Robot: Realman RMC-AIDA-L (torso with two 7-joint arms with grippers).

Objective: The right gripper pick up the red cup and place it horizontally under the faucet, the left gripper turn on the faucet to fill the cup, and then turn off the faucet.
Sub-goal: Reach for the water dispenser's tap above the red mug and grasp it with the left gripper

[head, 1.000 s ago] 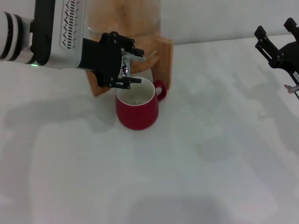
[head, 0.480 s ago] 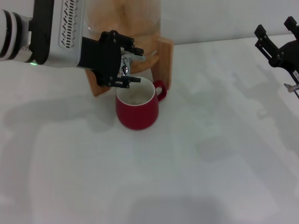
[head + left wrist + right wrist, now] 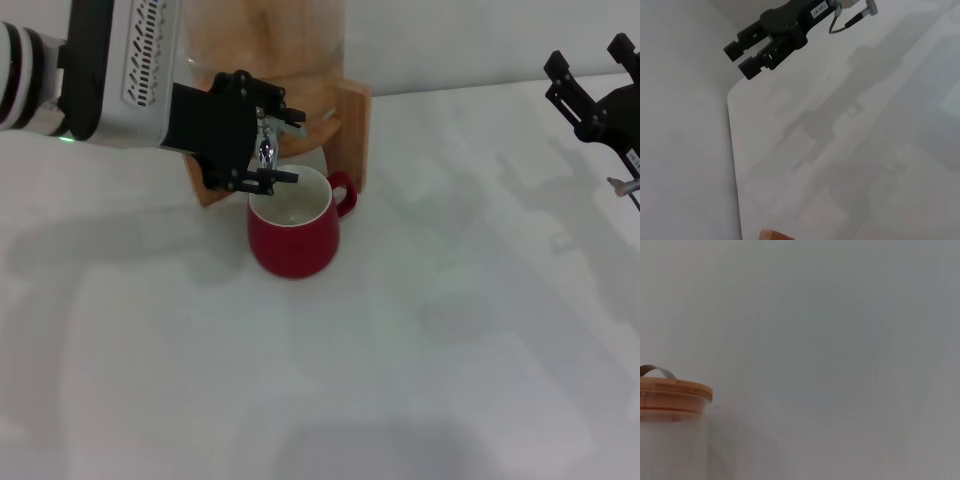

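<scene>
In the upper left of the frame the left gripper (image 3: 268, 148) reaches in from the left edge, its black fingers (image 3: 283, 110) set around the faucet (image 3: 266, 150) of the wooden-framed dispenser (image 3: 350, 125). Just below the faucet, left of centre, the red cup (image 3: 294, 226) stands upright on the white table (image 3: 450, 330), its handle turned toward the upper right. At the upper right edge the right gripper (image 3: 585, 75) hangs well apart, fingers spread.

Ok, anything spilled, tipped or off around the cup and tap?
Nothing stands out. The red cup stands upright under the faucet, with no puddle showing on the table. The left gripper is at the faucet; the right gripper hangs off to the side.
</scene>
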